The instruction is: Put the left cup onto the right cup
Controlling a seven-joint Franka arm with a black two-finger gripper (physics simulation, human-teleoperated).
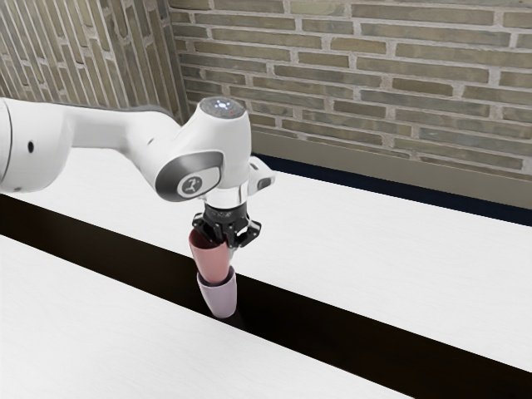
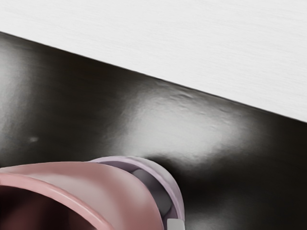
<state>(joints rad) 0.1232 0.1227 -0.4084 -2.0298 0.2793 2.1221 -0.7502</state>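
Observation:
A pink cup (image 1: 212,259) sits tilted with its base nested inside a lilac cup (image 1: 220,298), which stands on the dark stripe (image 1: 349,332) of the table. My black gripper (image 1: 225,238) is right at the pink cup's rim and shut on it. In the wrist view the pink cup (image 2: 81,191) looms large just under the hand, and the lilac cup's rim (image 2: 168,189) curves out from beneath it over the dark stripe (image 2: 96,110).
The white tabletop (image 1: 391,249) runs on both sides of the dark stripe. A brick wall (image 1: 374,75) stands behind the table's far edge. The white arm (image 1: 108,137) comes in from the exterior view's left.

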